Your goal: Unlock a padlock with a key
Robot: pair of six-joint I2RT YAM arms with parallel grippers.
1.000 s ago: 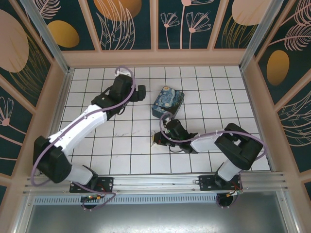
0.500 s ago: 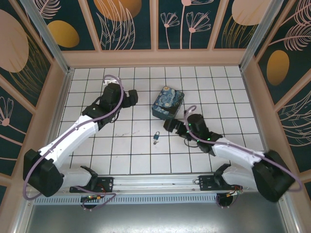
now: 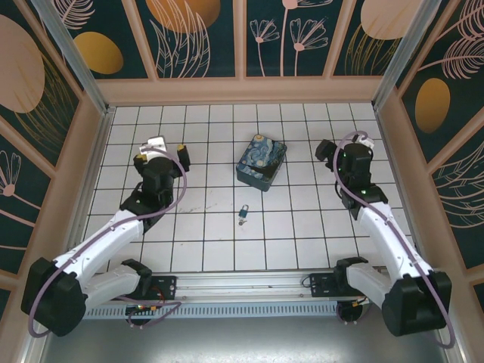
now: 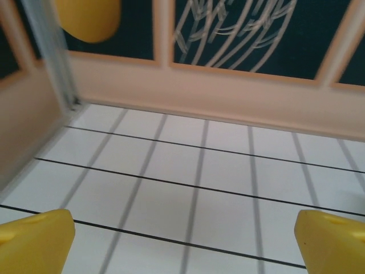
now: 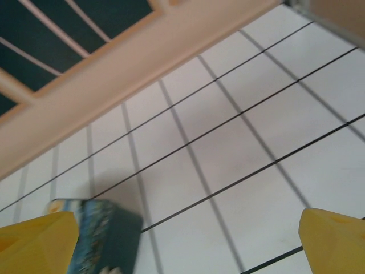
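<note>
Right end effector [image 3: 327,149] has withdrawn, splayed wide, leaving padlock [image 3: 243,215] near printed box [image 3: 262,161].

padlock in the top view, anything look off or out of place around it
Nothing spilled or broken. The padlock lies on the tiles, away from the open left gripper and open right gripper. The printed box beyond it sits skewed to the grid lines.

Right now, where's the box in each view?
Top external: box at mid-floor, just behind the padlock, skewed to the grid.
Right wrist: box at the bottom left, blurred and cut by the frame edge.
Left wrist: aimed at the back-left corner post, away from it.
Shared landmark: the peach wall base where it meets the white tiles.
</note>
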